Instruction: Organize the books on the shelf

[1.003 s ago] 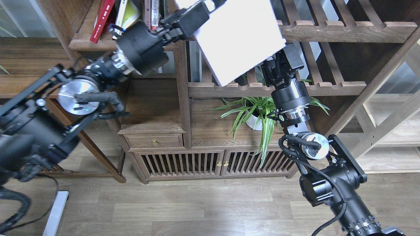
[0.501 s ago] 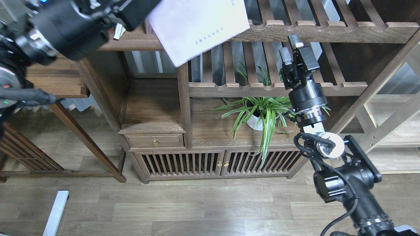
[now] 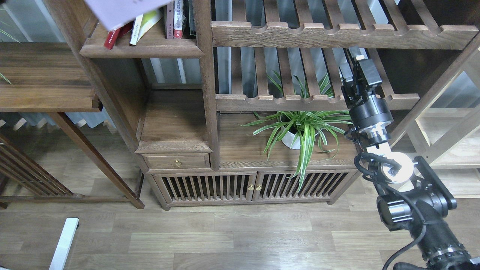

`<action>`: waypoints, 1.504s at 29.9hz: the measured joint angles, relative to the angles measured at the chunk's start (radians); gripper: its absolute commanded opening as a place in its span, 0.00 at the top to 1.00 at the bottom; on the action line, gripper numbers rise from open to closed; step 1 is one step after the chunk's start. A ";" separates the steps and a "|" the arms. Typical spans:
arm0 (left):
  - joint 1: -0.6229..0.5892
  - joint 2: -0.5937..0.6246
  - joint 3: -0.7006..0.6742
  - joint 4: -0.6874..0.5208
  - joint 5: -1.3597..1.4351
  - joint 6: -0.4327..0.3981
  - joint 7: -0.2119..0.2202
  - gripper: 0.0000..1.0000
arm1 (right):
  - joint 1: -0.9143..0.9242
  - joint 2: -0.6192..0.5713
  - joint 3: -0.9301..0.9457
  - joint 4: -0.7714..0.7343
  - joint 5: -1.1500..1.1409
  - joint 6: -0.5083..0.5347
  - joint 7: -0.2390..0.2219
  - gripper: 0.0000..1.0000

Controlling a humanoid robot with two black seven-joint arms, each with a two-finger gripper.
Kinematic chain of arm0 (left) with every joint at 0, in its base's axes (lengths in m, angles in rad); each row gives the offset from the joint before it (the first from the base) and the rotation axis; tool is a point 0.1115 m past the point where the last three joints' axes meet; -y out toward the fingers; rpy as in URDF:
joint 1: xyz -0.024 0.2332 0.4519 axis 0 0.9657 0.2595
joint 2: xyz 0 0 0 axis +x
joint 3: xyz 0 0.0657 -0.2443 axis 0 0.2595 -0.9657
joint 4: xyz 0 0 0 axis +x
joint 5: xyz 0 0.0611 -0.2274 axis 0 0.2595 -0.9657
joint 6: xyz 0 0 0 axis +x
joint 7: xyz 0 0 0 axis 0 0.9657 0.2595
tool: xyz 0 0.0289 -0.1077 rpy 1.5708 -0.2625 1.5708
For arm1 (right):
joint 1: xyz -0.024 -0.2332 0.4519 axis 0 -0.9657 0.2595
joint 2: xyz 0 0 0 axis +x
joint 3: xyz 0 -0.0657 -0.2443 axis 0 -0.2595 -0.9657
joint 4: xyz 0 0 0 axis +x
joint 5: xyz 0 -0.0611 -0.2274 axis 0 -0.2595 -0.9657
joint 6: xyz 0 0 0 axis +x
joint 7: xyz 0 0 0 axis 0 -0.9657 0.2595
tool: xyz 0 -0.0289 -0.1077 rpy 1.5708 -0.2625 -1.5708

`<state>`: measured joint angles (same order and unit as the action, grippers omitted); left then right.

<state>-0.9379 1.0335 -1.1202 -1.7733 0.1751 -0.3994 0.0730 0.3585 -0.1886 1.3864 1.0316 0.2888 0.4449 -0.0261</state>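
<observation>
- Counting books first: three task ones are visible, all at the upper left of the frame. The pale lavender book (image 3: 120,11) is tilted, cut off by the top edge, in front of the other two.
- Below it, the red book (image 3: 112,37) and the yellow-green book (image 3: 144,24) lean on the dark plank shelf (image 3: 150,48).
- Just right of those stand a few thin volumes (image 3: 176,18), against the upright post. There's printing on the spines but it's too small for me to read.
- Only one of my arms shows. My right gripper (image 3: 356,62) is up at the right, in front of the slatted rack (image 3: 300,98), holding nothing. It's dark and nearly end-on, so I honestly can't tell if the fingers are apart or together.
- My left gripper is out of the frame altogether.
- One container: a white pot (image 3: 290,139) in the middle compartment, with a striped green plant (image 3: 303,127) growing out of it.
</observation>
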 measured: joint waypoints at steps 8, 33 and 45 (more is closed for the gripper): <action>0.012 0.104 -0.005 0.018 0.007 0.046 -0.082 0.99 | -0.032 -0.024 -0.001 -0.007 0.001 0.001 -0.001 0.18; 0.094 0.054 0.082 0.035 0.081 0.458 -0.163 0.98 | -0.103 -0.037 0.081 -0.018 0.007 0.009 0.002 0.18; 0.023 -0.231 0.093 0.192 0.224 0.605 -0.147 0.97 | -0.121 -0.035 0.115 -0.018 0.010 0.011 0.003 0.18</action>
<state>-0.9153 0.8021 -1.0276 -1.5815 0.3990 0.2054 -0.0736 0.2377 -0.2237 1.5014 1.0138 0.2991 0.4560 -0.0231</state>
